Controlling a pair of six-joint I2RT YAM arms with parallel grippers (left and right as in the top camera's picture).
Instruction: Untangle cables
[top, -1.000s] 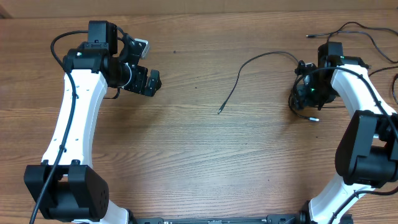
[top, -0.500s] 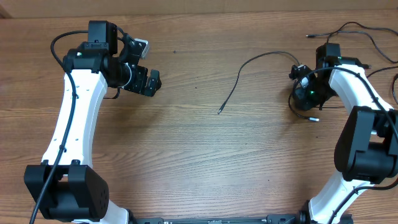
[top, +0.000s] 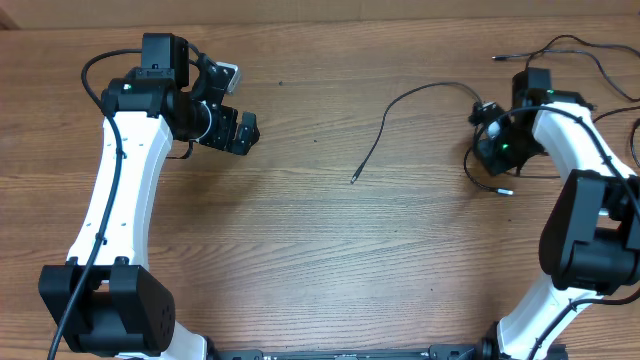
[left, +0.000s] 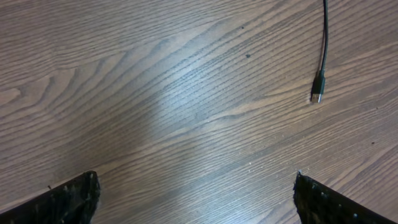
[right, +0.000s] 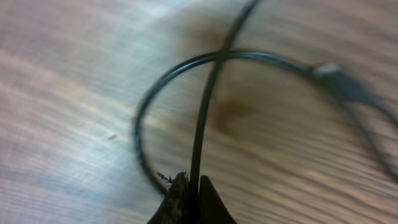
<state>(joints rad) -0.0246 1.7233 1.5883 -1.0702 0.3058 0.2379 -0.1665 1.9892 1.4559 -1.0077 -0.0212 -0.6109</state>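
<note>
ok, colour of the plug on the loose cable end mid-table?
Black plug with a silvery tip; clearest in the left wrist view.

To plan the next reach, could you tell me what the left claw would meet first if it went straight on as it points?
Probably the bare table, though depth is unclear; the left claw is open, and the cable plug lies off its line.

A brown wood-grain bench fills every view, its grain running in long wavy bands. Soft light leaves a pale sheen on it in the left wrist view.
</note>
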